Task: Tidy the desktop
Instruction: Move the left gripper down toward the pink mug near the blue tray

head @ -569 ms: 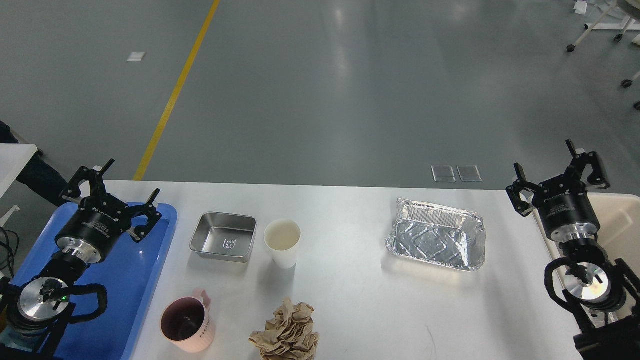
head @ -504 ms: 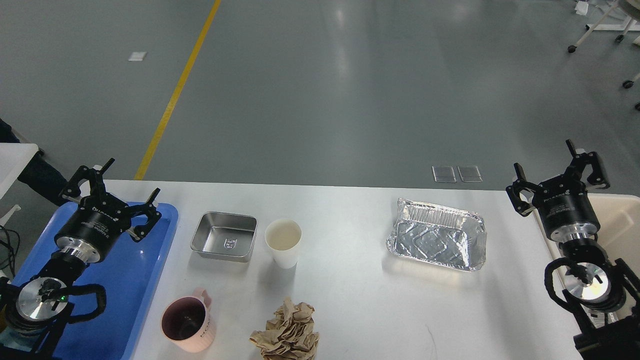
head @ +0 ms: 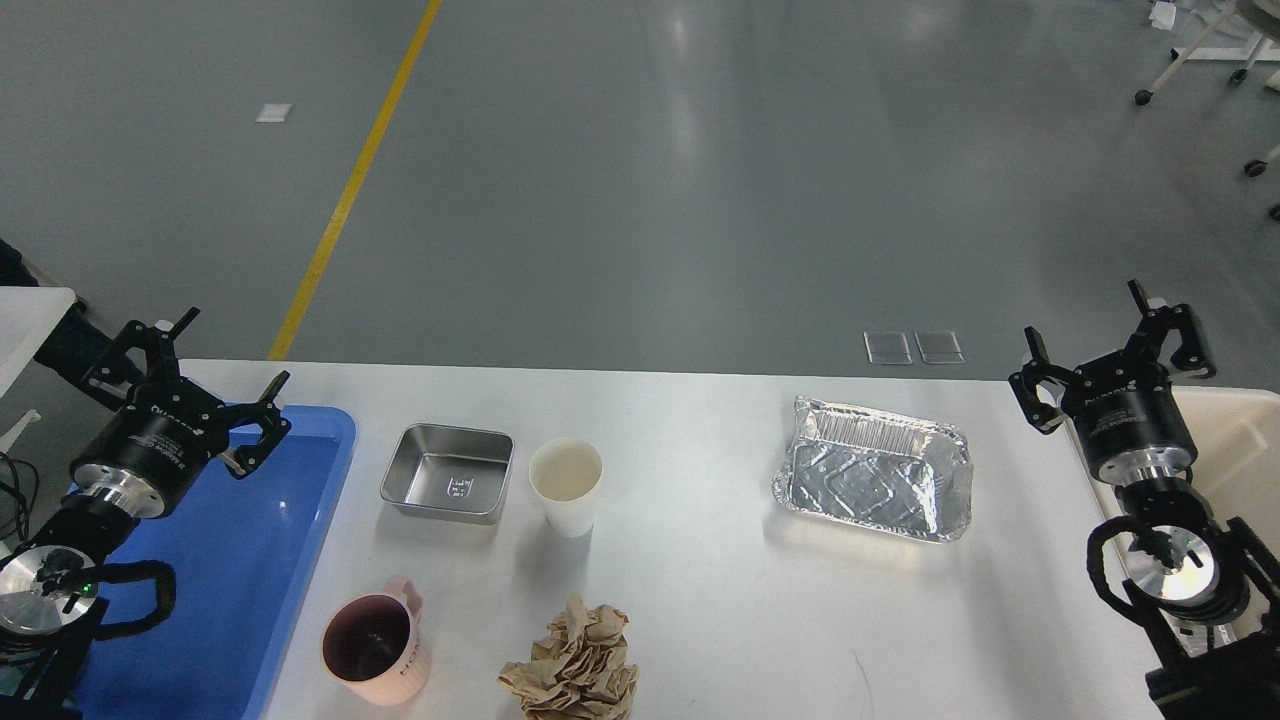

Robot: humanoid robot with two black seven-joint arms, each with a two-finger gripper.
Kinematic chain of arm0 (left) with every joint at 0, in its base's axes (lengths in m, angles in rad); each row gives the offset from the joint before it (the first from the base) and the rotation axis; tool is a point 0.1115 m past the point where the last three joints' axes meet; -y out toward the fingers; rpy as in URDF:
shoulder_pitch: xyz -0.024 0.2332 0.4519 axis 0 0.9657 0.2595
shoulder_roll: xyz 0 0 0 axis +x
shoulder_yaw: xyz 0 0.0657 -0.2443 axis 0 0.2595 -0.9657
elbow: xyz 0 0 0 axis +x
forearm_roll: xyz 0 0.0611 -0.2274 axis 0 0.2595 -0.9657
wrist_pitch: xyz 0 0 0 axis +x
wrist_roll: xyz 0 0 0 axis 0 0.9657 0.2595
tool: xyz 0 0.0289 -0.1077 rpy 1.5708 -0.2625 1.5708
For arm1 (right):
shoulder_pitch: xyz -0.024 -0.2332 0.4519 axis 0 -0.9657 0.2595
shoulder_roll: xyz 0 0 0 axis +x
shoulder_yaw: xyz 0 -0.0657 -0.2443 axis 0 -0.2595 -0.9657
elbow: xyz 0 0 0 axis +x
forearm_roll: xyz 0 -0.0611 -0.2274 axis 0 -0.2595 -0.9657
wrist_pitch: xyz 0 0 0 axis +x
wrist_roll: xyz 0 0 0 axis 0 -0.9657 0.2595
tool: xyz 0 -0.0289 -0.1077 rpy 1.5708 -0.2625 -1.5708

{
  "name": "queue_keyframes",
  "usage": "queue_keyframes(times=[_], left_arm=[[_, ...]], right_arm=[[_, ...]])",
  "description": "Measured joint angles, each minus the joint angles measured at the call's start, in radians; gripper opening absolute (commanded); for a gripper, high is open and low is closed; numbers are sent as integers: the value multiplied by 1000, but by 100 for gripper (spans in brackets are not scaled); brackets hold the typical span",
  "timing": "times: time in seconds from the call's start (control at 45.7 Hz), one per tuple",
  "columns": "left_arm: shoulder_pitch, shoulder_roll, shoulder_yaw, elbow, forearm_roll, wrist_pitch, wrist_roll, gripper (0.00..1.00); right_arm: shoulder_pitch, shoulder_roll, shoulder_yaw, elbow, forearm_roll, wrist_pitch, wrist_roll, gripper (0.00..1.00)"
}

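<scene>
The glossy white desktop [head: 700,590] fills the lower part of the head view. On it stand a small steel tray [head: 447,473], a white paper cup [head: 566,486], a crumpled foil tray [head: 873,482], a pink mug [head: 376,651] and a ball of crumpled brown paper [head: 573,668]. My left gripper [head: 183,376] is open and empty above the far left corner, over the blue tray [head: 280,560]. My right gripper [head: 1110,343] is open and empty at the far right edge, right of the foil tray.
The blue plastic tray lies along the desktop's left side. A beige bin [head: 1240,440] stands off the right edge behind my right arm. Grey floor with a yellow line [head: 350,190] lies beyond the far edge.
</scene>
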Motion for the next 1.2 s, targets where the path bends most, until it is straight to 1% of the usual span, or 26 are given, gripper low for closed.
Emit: queue_keyframes(times=[0.197,0.416,0.525,0.635,0.657,0.744,0.854,0.941,1.007,1.073,1.204], left_arm=[[-9,12,-14,17,9,3,-2,97],[-48,24,-4,53,47,-1,-6,97],[-49,25,0,49,106,7,-6,97],[-44,50,17,18,133,18,-6,97],[-44,61,29,12,136,20,-6,97],[-52,139,147,-4,158,65,-6,97],[-110,242,339,-16,197,153,-12,97],[-157,325,467,-18,255,191,-18,97],[-173,376,518,-29,299,199,-26,97],[-180,428,549,-66,342,200,-40,97],[-184,541,593,-188,401,201,-56,97]], right_arm=[[0,0,0,0,0,0,0,100],[-2,-1,1,0,0,0,0,100],[-5,5,0,0,0,-1,1,100],[-6,10,-7,-3,0,-1,1,100],[-6,11,-9,-4,0,-1,1,100],[-6,18,-11,-4,0,-1,1,100],[-6,20,-12,-5,0,-1,0,100],[-6,20,-13,-6,0,-1,-1,100],[-6,20,-13,-6,0,-1,-1,100],[-6,20,-14,-6,0,-1,-1,100],[-3,20,-30,-6,0,-1,-1,100]])
